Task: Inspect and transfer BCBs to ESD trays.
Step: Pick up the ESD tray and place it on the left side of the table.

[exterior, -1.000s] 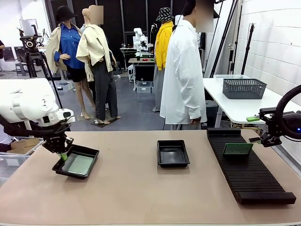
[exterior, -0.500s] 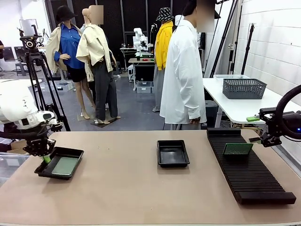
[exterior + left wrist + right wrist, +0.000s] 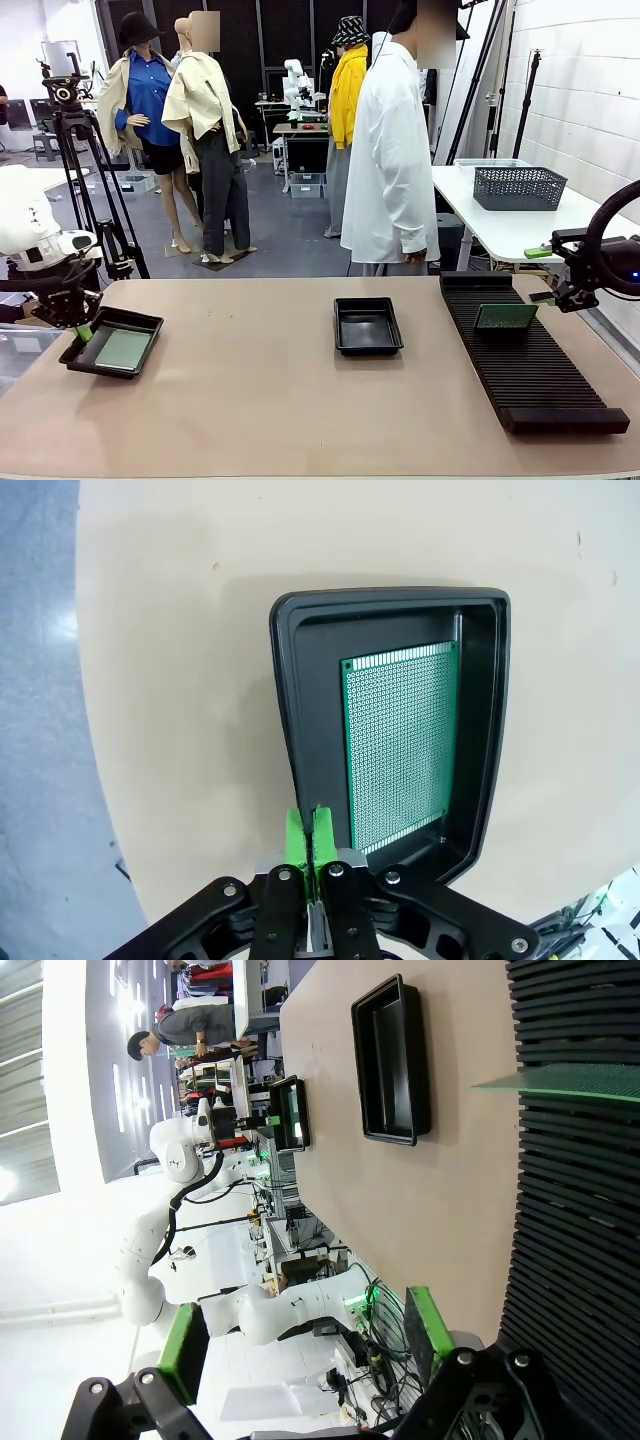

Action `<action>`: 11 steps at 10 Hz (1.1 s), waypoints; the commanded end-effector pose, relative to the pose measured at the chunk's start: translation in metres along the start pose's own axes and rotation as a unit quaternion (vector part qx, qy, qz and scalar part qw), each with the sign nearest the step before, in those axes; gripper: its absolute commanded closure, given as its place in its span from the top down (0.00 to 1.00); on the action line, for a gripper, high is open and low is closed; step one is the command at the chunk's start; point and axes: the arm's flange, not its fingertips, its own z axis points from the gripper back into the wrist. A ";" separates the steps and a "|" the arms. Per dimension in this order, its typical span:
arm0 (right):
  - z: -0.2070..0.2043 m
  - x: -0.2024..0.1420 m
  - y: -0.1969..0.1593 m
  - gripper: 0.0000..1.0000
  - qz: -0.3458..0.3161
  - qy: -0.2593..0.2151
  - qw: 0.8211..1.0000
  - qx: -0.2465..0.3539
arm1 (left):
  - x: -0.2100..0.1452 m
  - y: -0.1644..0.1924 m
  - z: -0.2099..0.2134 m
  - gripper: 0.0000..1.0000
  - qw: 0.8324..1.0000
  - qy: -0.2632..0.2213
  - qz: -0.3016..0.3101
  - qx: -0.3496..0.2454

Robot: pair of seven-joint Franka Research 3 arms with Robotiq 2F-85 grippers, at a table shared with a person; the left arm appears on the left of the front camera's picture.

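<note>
The left gripper point(image 3: 305, 825), clenched on the rim of the shallow black plastic tray point(image 3: 290, 680), has dragged it leftward. The thin green circuit board point(image 3: 400, 745) lies inside, just beside the gripper. I'd say this loaded tray is being set aside. The right gripper point(image 3: 305, 1335) hangs released.

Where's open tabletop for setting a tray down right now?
Widest bare stretch: between the left tray, pinched by the left gripper, and the empty middle tray; also the whole near strip. Narrower gap between middle tray and rack. Crowded: the right side.
</note>
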 end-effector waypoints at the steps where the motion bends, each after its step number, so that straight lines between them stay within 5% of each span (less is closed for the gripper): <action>1: 0.000 -0.001 0.000 1.00 0.003 0.005 1.000 0.001 | -0.003 0.003 -0.003 0.00 1.000 -0.016 -0.017 -0.001; 11: 0.000 -0.001 0.000 1.00 0.003 0.005 1.000 0.001 | -0.002 0.022 -0.012 0.00 1.000 0.002 0.020 0.009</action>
